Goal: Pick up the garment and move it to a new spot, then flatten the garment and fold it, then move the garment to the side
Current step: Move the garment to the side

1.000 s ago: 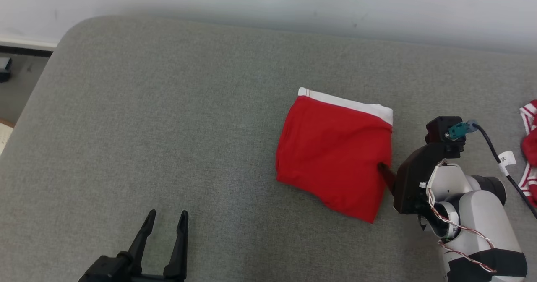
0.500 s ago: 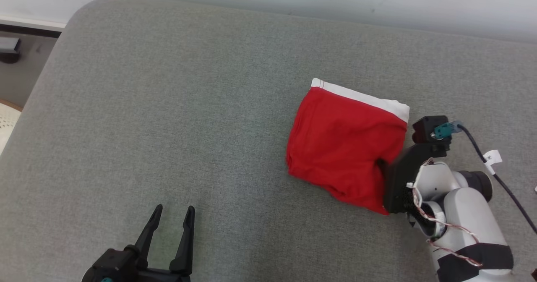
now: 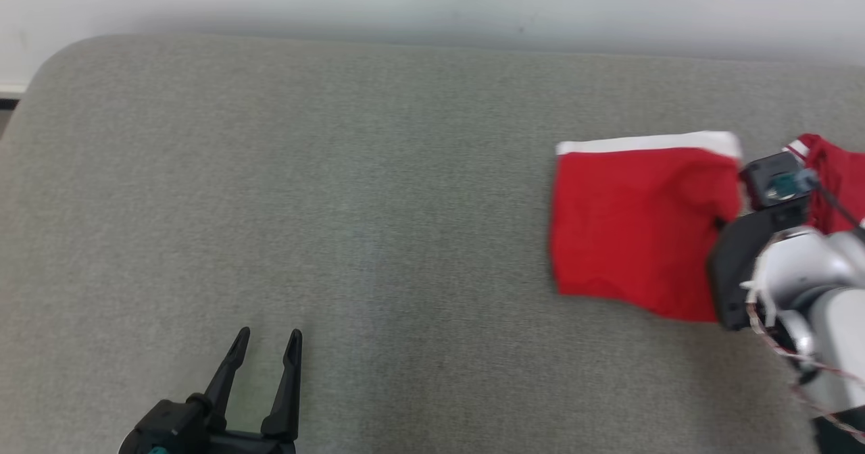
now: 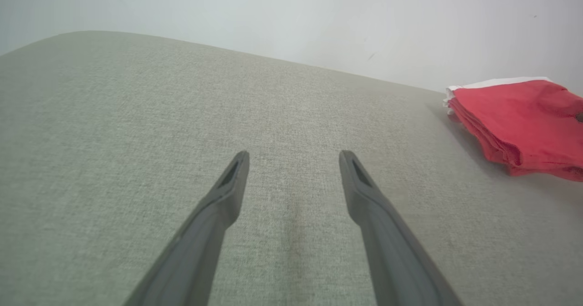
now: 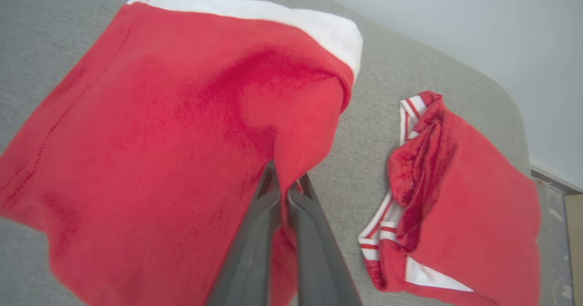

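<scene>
On your grey fabric cushion, the folded red fabric garment with a white waistband lies toward the right side, and the right gripper meets its right edge. Just right of it, not touching, lies the crumpled red garment with striped trim. The left gripper hangs over the near left, well apart from both.

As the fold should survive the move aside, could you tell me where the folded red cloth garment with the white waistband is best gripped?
Pinch the folded red garment at its right side edge, below the white waistband, coming in low from the robot's right over the grey cushion. That edge faces the right arm, and the right gripper is shut on it.
</scene>
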Motion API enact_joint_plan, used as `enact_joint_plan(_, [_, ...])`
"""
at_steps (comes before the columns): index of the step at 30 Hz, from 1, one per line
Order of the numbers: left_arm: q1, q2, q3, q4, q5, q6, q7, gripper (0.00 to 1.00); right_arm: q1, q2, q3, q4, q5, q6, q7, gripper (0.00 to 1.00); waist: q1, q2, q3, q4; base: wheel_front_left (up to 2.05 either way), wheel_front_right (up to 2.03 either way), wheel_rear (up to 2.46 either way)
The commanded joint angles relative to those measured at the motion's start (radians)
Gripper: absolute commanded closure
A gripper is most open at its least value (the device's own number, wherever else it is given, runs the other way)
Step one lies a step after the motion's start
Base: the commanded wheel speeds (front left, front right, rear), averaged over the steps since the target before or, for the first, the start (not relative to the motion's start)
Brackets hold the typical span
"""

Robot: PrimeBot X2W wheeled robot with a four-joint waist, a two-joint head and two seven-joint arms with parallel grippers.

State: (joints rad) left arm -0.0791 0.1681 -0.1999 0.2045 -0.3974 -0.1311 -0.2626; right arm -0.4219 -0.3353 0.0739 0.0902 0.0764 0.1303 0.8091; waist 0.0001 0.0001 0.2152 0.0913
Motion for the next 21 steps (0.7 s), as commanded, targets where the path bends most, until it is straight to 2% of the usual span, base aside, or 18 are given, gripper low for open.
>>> enact_joint_plan(1, [0.004,0.008,-0.001,-0.006,-0.001,0.001,-0.002,0.0,0.004,-0.045,0.014,-0.025,0.024,0.0,0.02,1.0,-0.0001,-0.0001,0.003,-0.038,0.0,0.0,0.0])
enact_joint_plan(5, [-0.021,0.014,-0.012,-0.008,-0.006,0.001,-0.002,0.0,-0.028,-0.205,0.061,-0.05,0.072,0.0,0.06,1.0,-0.0001,-0.0001,0.036,-0.055,0.0,0.0,0.0])
enact_joint_plan(10, [-0.047,0.023,-0.025,-0.008,-0.011,0.001,-0.003,0.0,-0.088,-0.405,0.167,-0.032,0.114,0.0,0.039,1.0,-0.0001,-0.0001,0.083,-0.05,0.0,0.0,0.0])
enact_joint_plan(11, [-0.047,0.023,-0.025,-0.008,-0.011,0.001,-0.003,0.0,-0.088,-0.405,0.167,-0.032,0.114,0.0,0.039,1.0,-0.0001,-0.0001,0.083,-0.05,0.0,0.0,0.0])
enact_joint_plan(15, [-0.065,0.029,-0.032,-0.006,-0.016,0.001,-0.002,0.0,-0.147,-0.534,0.238,0.013,0.144,0.0,0.008,1.0,-0.0001,-0.0001,0.113,-0.04,0.0,0.0,0.0])
enact_joint_plan(21, [-0.073,0.031,-0.041,-0.013,-0.019,0.001,-0.002,0.0,-0.18,-0.668,0.275,0.073,0.157,0.0,-0.005,1.0,-0.0001,-0.0001,0.137,-0.017,0.0,0.0,0.0])
